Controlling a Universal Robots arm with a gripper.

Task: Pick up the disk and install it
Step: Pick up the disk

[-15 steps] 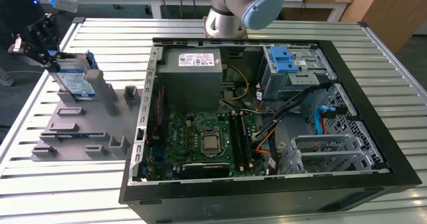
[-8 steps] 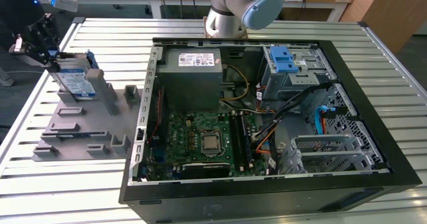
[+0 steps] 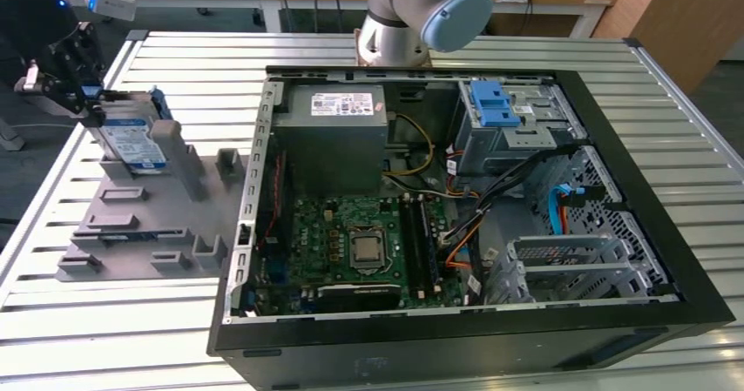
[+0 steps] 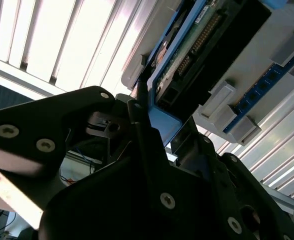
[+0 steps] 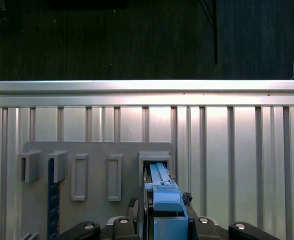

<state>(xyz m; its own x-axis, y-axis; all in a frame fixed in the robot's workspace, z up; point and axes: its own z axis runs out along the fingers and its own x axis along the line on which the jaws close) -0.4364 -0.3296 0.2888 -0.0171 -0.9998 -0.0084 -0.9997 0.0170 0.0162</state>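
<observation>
The disk, a silver drive with a white-and-blue label in a blue bracket, stands on edge in a slot of the grey fixture at the exterior view's left. My gripper is at its upper end. In the first wrist view the disk's blue bracket runs between my fingers, with my gripper shut on it. In the second wrist view the disk's circuit-board side shows above my gripper, whose fingers press both faces of the blue end.
The open black computer case lies on the slatted metal table, with a grey power-supply box, a motherboard and a drive cage with blue latches. The arm's base stands behind it. The fixture has several raised blocks.
</observation>
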